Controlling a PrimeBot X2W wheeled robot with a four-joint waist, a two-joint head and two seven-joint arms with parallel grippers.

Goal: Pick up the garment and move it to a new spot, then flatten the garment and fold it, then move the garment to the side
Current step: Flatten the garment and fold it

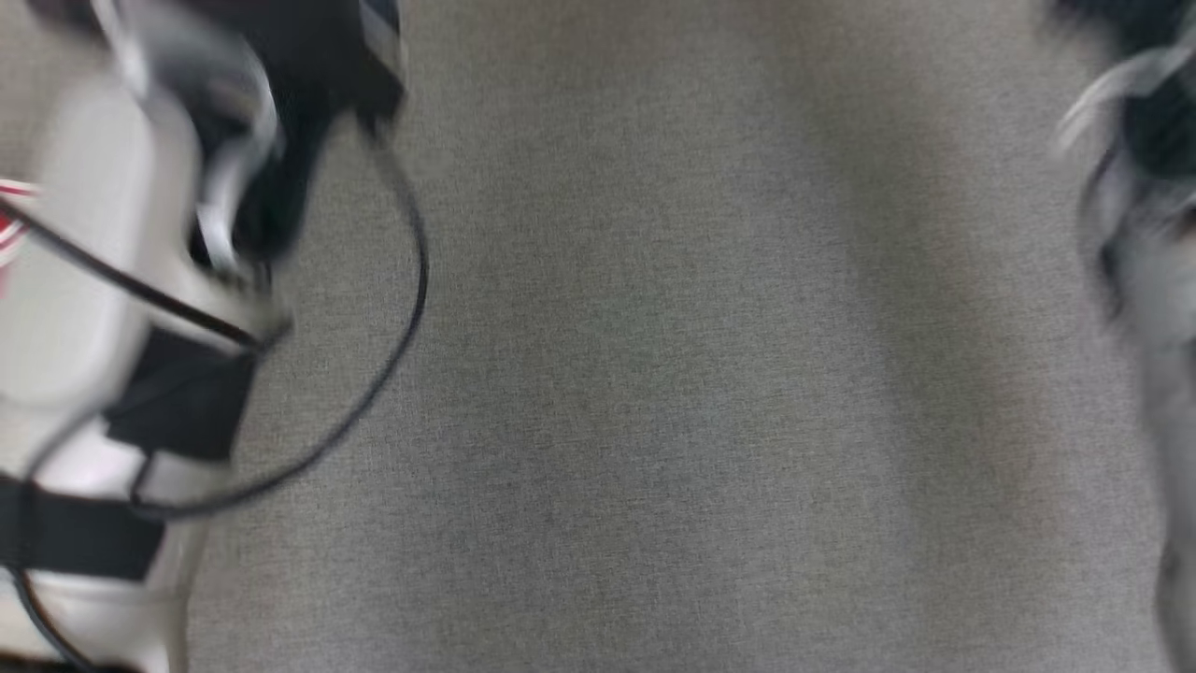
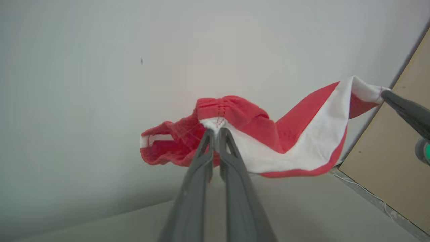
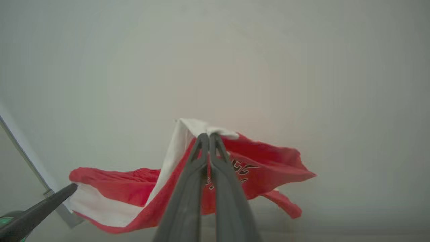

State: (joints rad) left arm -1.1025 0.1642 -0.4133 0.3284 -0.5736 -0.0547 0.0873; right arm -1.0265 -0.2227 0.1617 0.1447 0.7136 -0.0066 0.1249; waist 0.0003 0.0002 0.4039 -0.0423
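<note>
The garment (image 2: 302,141) is red with a broad white stripe and dark lettering, and it hangs in the air stretched between both grippers. In the left wrist view my left gripper (image 2: 216,131) is shut on the gathered waistband seam, with the right gripper's fingers (image 2: 403,107) pinching the far white corner. The right wrist view has my right gripper (image 3: 209,136) shut on a white corner of the garment (image 3: 268,168), and the left gripper's fingers (image 3: 37,211) hold its other end. A sliver of something else red and white shows at the head view's left edge.
The grey fabric tabletop (image 1: 701,374) spreads below in the head view. My pale left forearm (image 1: 84,308) with black cables is blurred at the left, the right arm (image 1: 1145,234) blurred at the right. A pale wall (image 2: 134,67) and a tan board (image 2: 396,151) lie behind the garment.
</note>
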